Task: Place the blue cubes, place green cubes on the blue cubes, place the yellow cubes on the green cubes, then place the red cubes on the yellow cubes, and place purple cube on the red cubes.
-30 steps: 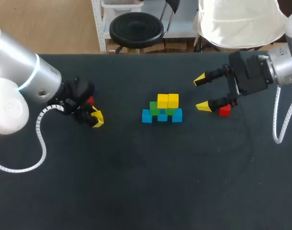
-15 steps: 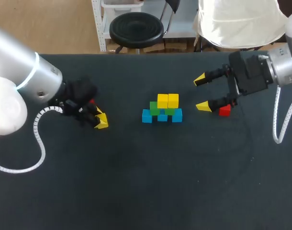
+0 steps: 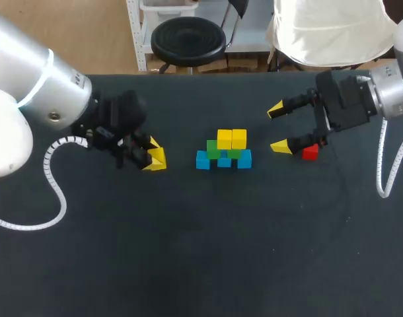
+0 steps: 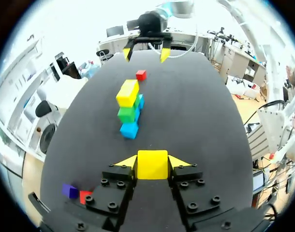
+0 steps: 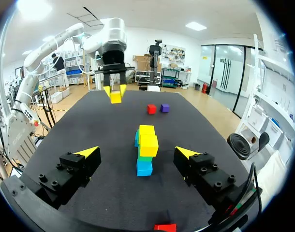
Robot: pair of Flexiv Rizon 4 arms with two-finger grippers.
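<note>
Cubes already form a partial stack at the middle of the table (image 3: 188,251): blue cubes (image 3: 203,160) in a row, green cubes (image 3: 213,149) on them, and two yellow cubes (image 3: 231,139) on top. The left gripper (image 4: 153,162) pinches a third yellow cube (image 4: 152,165) between its fingers. It holds the cube off the table beside the stack, likely so it can be carried over to join the yellow layer. The right gripper (image 3: 279,128) hangs on the stack's other side with fingers spread wide. A red cube (image 3: 310,152) lies just beside its nearer finger, probably the next piece for the red layer. Another red cube (image 5: 151,109) and the purple cube (image 5: 164,108) lie close together behind the left arm, well apart from the stack.
</note>
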